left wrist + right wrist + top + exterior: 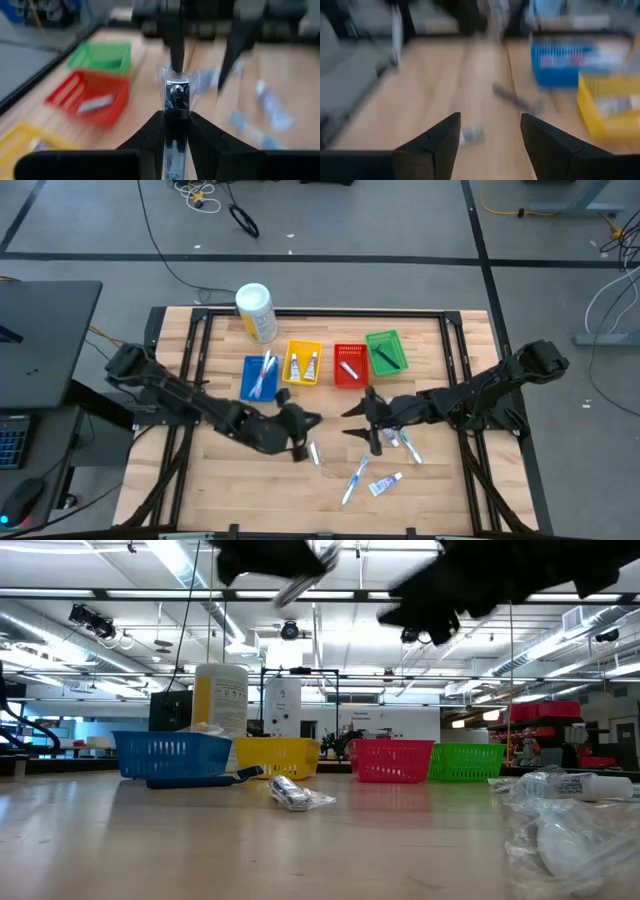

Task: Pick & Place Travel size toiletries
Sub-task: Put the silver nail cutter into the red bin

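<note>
The left wrist view showed a small shiny silver toiletry in a clear wrapper (pixel 176 97) pinched between the closed fingers of the left gripper (pixel 176 125). In the high view the tip of the left gripper (pixel 303 435) was seen near the middle of the light wooden slatted table (pixel 200 470) and toward six o'clock of the small yellow plastic basket (pixel 303 363). In the low view the same wrapped item was held up in the air, clear of the tabletop.

More toiletries lay loose at about four o'clock of that gripper: a slim blue-and-white toothbrush (pixel 355 480), a small white-and-blue toothpaste tube (pixel 385 483) and another white-and-blue tube (pixel 410 448). A wrapped item (pixel 295 794) was seen lying on the table in the low view.

The right gripper (pixel 362 420) was held at three o'clock of the left one, its fingers spread wide apart and empty, as the right wrist view also showed (pixel 490 140).

Along twelve o'clock a row of baskets was set: a blue one (pixel 259 377), the yellow one, a red one (pixel 350 365) and a green one (pixel 386 351), each with items inside. A tall white-and-yellow cylindrical canister (pixel 255 312) stood beyond the blue basket.
</note>
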Controlling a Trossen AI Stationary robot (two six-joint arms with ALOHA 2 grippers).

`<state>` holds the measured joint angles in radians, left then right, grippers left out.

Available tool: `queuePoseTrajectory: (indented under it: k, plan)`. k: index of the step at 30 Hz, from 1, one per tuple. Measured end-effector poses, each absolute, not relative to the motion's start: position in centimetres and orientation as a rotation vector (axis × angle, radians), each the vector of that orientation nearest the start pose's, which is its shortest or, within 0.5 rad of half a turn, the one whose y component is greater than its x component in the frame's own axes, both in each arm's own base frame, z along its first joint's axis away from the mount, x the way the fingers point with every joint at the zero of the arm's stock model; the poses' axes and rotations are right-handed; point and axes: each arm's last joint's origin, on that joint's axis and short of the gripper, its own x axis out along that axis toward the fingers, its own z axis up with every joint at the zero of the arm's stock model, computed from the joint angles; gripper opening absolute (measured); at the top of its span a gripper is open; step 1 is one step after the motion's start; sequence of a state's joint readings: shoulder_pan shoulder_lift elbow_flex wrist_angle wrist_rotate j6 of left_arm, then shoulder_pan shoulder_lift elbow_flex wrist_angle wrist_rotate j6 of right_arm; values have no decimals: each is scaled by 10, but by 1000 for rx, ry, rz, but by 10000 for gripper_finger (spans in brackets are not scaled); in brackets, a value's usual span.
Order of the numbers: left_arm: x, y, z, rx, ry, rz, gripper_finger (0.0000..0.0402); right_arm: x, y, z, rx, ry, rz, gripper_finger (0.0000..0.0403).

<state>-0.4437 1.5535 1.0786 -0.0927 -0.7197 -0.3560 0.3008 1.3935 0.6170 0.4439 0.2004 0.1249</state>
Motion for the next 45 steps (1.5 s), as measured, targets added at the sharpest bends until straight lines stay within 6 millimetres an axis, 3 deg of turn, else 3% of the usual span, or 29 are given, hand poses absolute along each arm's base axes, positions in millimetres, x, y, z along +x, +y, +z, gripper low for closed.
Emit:
queuePoseTrajectory:
  k: [3,8,12,17,24,28,37,45]
  plan:
    - [326,-109,273,-92,315,324,72,276,79,212,70,201,73,218]
    - [341,-89,289,-82,173,242,88,282,74,213,124,99,-98,218]
    - [345,-79,293,-77,137,207,83,289,71,211,135,56,-65,218]
    - [348,-70,293,-82,141,206,72,291,67,215,106,7,-49,218]
    - [348,-69,295,-27,123,201,87,293,57,223,107,-75,-53,215]
    - [348,-69,296,-22,108,203,81,294,51,222,103,-65,-48,189]
    - [349,-65,296,-26,114,213,84,295,47,223,97,-69,-4,91]
    - [349,-65,296,-21,116,239,80,295,47,222,93,-63,-2,78]
